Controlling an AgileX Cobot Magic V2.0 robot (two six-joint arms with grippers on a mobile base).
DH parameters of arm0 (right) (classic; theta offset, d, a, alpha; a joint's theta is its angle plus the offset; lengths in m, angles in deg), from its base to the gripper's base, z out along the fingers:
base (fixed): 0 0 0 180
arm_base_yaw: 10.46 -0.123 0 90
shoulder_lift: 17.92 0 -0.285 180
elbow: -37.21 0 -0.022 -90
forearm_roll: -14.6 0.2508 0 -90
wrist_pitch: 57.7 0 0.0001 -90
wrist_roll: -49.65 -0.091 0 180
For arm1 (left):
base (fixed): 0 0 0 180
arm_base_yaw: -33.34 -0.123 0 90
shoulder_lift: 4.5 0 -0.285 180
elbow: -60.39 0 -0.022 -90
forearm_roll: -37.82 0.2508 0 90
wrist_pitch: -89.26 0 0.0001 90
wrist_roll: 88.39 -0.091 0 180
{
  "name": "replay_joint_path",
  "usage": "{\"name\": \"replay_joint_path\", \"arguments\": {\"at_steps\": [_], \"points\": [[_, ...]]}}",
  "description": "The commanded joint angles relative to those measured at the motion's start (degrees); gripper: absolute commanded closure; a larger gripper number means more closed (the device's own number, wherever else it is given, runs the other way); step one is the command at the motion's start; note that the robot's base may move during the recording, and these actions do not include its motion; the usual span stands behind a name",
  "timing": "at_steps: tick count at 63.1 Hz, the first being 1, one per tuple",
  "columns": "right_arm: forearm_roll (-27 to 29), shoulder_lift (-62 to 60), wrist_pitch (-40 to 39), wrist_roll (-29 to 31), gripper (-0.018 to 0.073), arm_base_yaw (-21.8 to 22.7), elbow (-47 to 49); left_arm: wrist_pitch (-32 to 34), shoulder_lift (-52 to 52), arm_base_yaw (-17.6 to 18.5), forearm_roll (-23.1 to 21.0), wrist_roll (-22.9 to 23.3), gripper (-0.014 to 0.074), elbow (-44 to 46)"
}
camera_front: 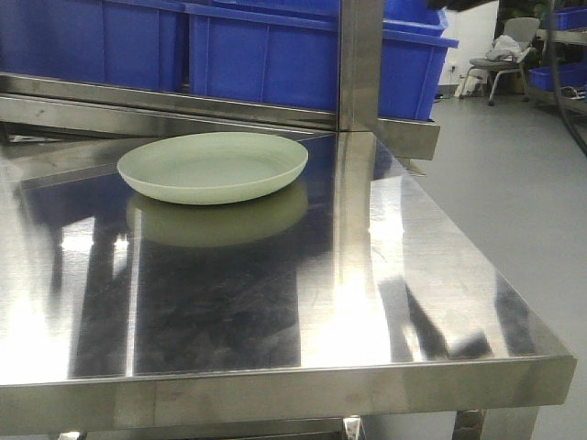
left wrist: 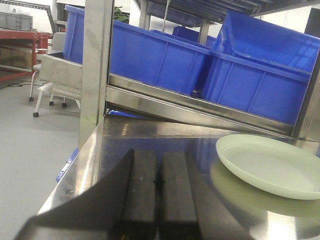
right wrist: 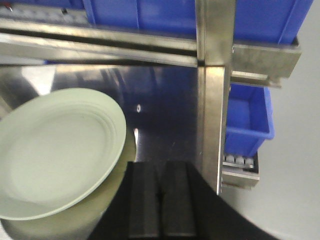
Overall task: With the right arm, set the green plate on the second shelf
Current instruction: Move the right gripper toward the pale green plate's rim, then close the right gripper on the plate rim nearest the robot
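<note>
Round pale mint-green plate [camera_front: 213,167], upper left, on steel counter [camera_front: 367,302]. Left tool [left wrist: 160,197], right tool [right wrist: 160,200]: closed, empty.

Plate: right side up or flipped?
Right side up: plate shows its empty hollow, base flat on the steel surface.

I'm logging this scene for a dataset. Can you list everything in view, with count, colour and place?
green plate: one, pale mint green, lying on the steel surface, left of the right post.
steel surface: one, silver, under the plate.
blue bins: several, blue, on the shelf behind and above the plate.
steel posts: two, silver, upright at the rear right and rear left.
chairs: two, pale, on the floor far right and far left.
left pincer: one, black, shut, empty, left of the plate.
right pincer: one, black, shut, empty, near the plate's right edge.
</note>
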Motion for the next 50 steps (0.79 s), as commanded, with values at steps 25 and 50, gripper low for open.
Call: {"name": "replay_joint_path", "arguments": {"at_steps": [25,50], "points": [[3.89,23.72,8.54,-0.02,0.0281,-5.37,30.23,4.54,-1.03,0.1,-0.34,0.17,0.0466,-2.34],[5.21,33.47,7.72,0.03,0.0281,-5.3,36.13,4.54,-1.03,0.1,-0.34,0.17,0.0466,-2.34]]}}
